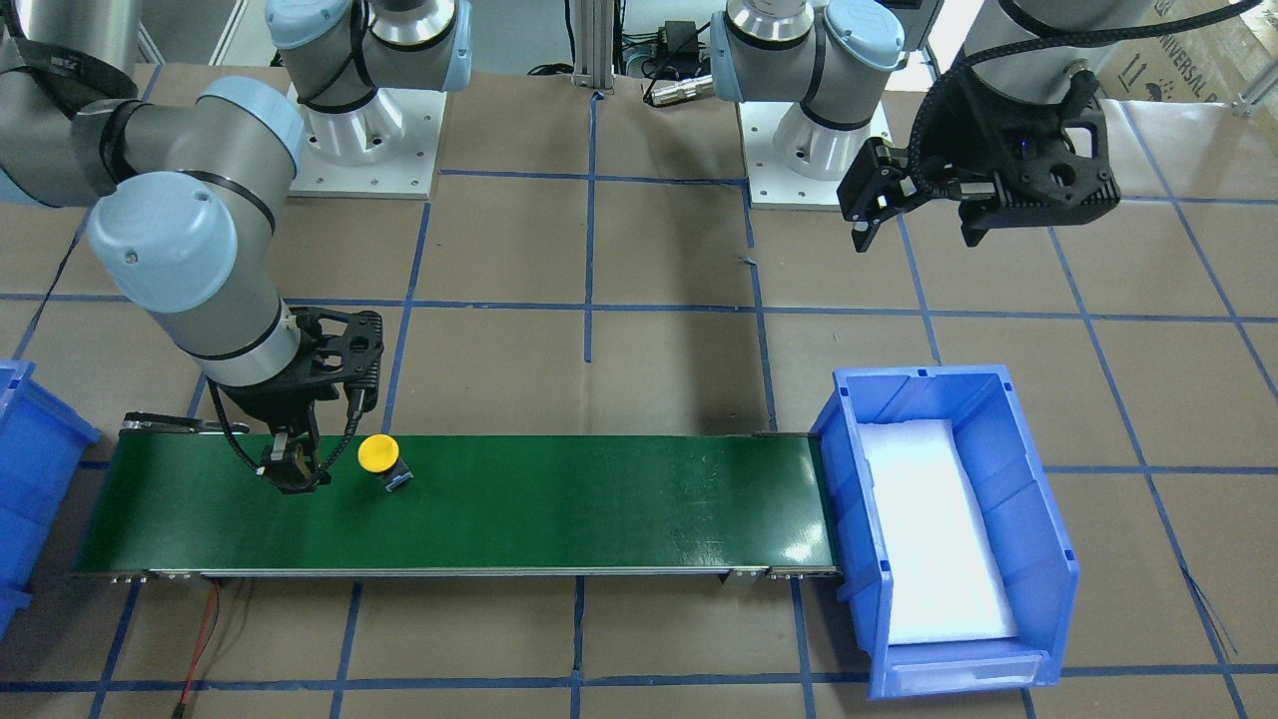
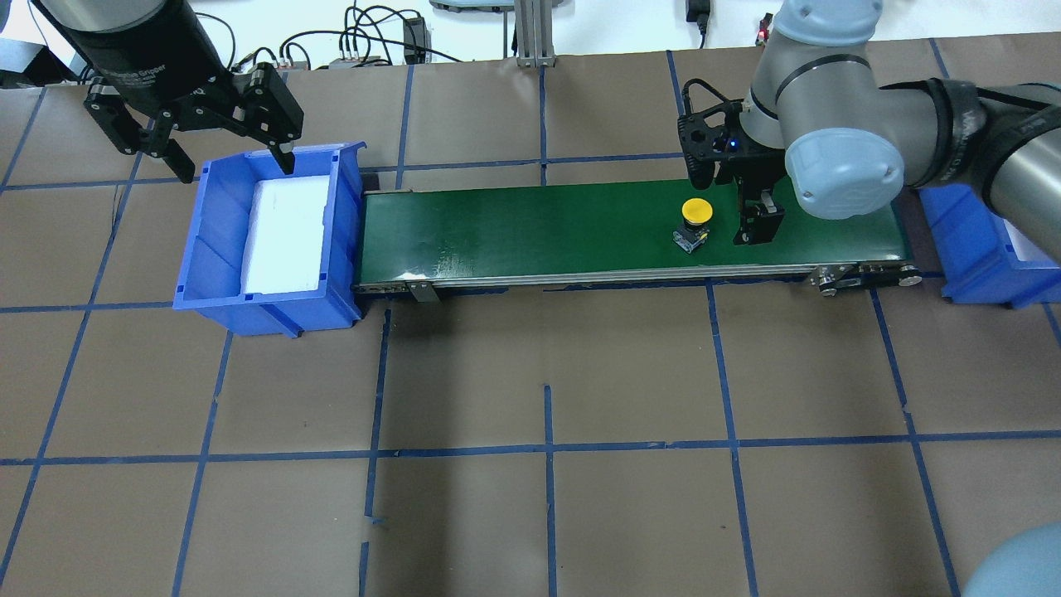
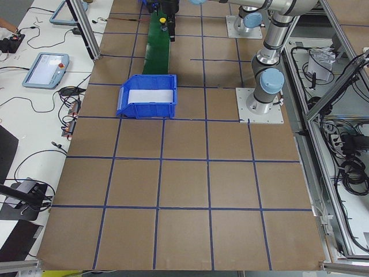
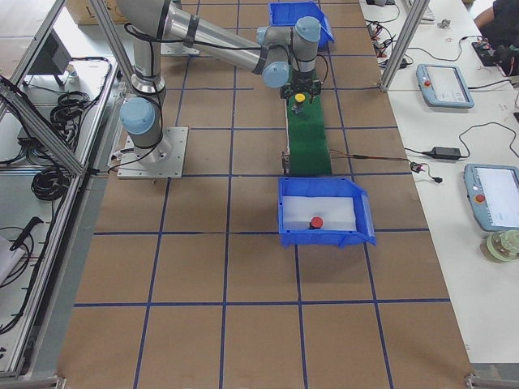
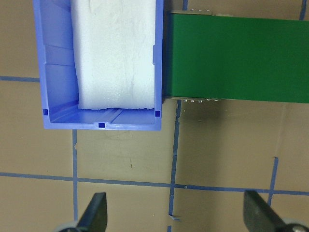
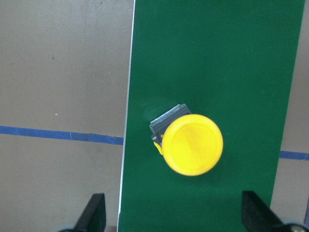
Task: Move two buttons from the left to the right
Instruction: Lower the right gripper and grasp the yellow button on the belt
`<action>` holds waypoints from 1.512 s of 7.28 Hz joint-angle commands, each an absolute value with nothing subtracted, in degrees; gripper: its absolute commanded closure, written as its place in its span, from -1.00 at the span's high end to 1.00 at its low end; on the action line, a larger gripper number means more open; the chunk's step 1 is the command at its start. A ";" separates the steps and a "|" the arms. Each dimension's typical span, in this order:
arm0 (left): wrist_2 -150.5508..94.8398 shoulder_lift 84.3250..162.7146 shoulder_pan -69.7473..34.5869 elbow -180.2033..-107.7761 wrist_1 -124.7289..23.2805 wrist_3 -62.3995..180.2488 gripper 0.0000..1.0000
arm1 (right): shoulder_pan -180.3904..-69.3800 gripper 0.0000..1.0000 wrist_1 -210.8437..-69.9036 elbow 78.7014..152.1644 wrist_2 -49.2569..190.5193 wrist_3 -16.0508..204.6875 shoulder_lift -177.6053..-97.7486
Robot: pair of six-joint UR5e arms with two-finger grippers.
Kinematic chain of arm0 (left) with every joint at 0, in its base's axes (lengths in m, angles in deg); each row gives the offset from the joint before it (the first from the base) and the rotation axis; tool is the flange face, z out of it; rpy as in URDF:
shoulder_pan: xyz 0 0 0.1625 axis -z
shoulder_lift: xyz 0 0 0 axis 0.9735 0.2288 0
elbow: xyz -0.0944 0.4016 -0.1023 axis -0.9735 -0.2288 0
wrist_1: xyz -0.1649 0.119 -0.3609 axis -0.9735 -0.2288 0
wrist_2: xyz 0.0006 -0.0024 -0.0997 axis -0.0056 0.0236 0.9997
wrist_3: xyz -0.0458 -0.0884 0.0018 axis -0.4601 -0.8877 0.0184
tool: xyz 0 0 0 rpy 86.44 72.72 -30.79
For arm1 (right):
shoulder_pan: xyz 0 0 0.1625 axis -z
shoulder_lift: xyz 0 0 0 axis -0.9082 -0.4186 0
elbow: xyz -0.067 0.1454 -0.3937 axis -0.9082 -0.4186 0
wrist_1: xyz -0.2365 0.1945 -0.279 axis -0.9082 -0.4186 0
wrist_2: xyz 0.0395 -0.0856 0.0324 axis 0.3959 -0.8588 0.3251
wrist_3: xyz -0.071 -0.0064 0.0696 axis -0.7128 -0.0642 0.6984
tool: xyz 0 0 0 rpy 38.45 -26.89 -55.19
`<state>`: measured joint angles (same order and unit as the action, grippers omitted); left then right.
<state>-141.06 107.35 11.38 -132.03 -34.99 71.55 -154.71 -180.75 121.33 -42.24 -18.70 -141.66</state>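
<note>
Green belt (image 1: 599, 499), one yellow button (image 1: 378, 452)

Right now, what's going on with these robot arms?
A yellow push-button sits on the green conveyor belt. The right gripper hangs open just beside it, holding nothing. The left gripper, also open, hovers by the foam-lined blue bin at the belt's other end. A red push-button lies in the second bin.

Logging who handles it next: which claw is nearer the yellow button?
Right. The right claw hangs just beside the yellow button on the belt; the left claw is far off, near the blue bin.
</note>
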 commanded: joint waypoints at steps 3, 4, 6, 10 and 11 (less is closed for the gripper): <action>-140.97 107.35 11.38 -131.95 -34.90 71.55 1.00 | -155.08 0.98 -181.84 121.84 -41.87 -17.19 -141.00; -141.06 107.35 11.38 -132.03 -34.90 71.55 1.00 | -155.08 0.95 -181.84 121.93 -41.95 -17.19 -140.91; -140.97 107.35 11.29 -131.95 -34.90 71.55 1.00 | -155.08 0.69 -181.84 121.93 -41.86 -17.19 -140.91; -140.97 107.35 11.29 -131.95 -34.90 71.55 1.00 | -154.99 -0.80 -181.93 121.67 -42.83 -17.28 -141.26; -141.06 107.35 11.38 -132.03 -34.99 71.55 1.00 | -154.38 -0.80 -181.84 120.27 -42.83 -17.19 -141.69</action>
<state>-141.01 107.36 11.33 -131.96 -34.94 71.55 -154.87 -181.96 121.39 -42.73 -17.28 -141.25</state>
